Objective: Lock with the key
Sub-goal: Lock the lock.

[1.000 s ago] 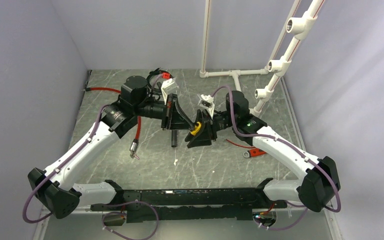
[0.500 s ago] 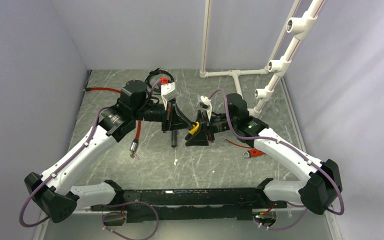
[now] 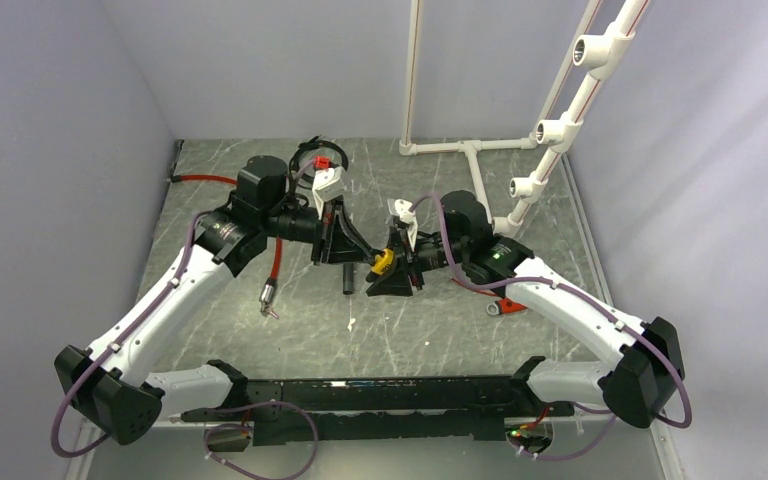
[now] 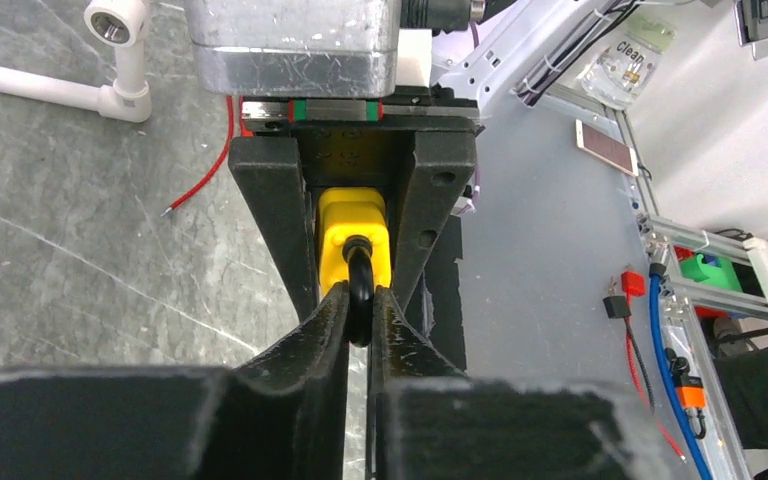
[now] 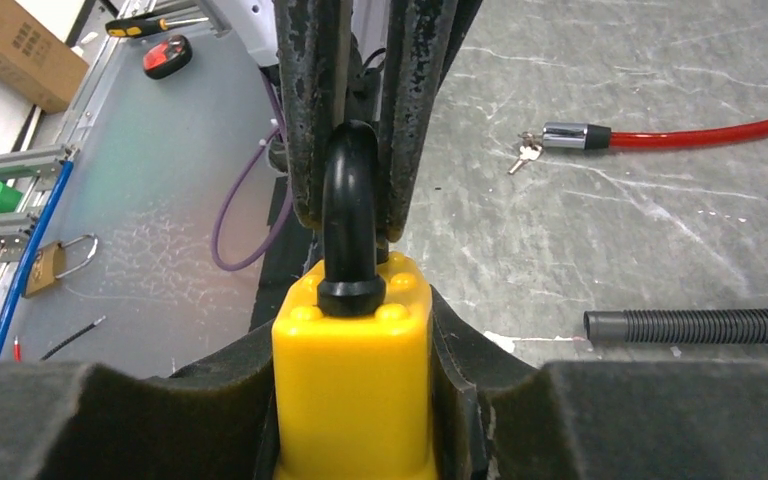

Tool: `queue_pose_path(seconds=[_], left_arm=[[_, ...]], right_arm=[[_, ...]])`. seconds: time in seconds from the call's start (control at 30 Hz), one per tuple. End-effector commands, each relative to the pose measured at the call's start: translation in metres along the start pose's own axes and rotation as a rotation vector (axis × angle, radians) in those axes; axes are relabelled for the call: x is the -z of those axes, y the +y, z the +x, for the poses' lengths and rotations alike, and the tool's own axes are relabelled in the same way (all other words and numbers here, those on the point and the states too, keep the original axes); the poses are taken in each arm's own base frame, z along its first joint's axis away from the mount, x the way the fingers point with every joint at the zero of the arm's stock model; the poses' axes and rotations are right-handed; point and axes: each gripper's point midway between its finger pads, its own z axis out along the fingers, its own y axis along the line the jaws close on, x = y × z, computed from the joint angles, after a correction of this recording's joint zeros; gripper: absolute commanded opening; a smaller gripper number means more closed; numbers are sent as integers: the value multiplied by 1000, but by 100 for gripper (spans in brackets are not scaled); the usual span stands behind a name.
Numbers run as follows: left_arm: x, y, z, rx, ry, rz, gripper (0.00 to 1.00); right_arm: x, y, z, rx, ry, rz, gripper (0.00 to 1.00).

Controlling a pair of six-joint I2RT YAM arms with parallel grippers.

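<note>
yellow blocky plastic-cased padlock [image 5: 355, 400]: likely rigid, slick | body clamped in right gripper [image 5: 355, 340] | black metal shackle [image 5: 350, 200] pinched by left gripper [image 4: 359, 305]

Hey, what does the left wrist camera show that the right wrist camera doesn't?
Only the left wrist view: the white pipe and a thin red wire on the table. Only the right wrist view: the red cable with keys at its chrome end, a black corrugated hose, and a brass padlock at far left. Both: the yellow padlock, its body clamped by the right fingers, its black shackle pinched between the left fingers.
</note>
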Motion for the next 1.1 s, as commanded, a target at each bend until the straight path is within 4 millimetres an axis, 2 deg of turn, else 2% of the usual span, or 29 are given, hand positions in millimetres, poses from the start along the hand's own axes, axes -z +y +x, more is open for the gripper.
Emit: queue_pose_path(seconds=[0.0, 0.03, 0.07, 0.13, 0.3, 0.4, 0.53, 0.7, 0.77, 0.9, 0.93, 1.07], left_arm=[[15, 3, -16, -52, -45, -42, 28], [14, 4, -18, -51, -49, -44, 38], [14, 5, -18, -51, -52, -49, 44], [14, 7, -19, -54, -58, -60, 51], [12, 10, -16, -51, -50, -51, 53], [8, 6, -14, -50, -38, -25, 64], [0, 2, -8, -55, -7, -9, 68], [-9, 0, 1, -53, 22, -8, 59], [-10, 4, 3, -42, 24, -28, 44], [-8, 9, -4, -9, 5, -62, 7], [-5, 10, -7, 5, -6, -64, 0], [9, 14, -13, 52, -43, -43, 0]], right_arm=[[7, 15, -22, 107, -42, -49, 0], [7, 15, -22, 105, -43, -50, 0], [7, 15, -22, 104, -44, -50, 0], [7, 16, -23, 100, -46, -53, 0], [6, 15, -23, 91, -52, -51, 0], [5, 14, -24, 82, -54, -49, 0], [4, 11, -24, 74, -54, -41, 0], [3, 9, -26, 71, -62, -34, 0], [4, 10, -27, 74, -62, -35, 0], [5, 11, -22, 78, -56, -33, 0], [5, 11, -20, 75, -50, -32, 0], [8, 9, -11, 59, -35, -18, 0]])
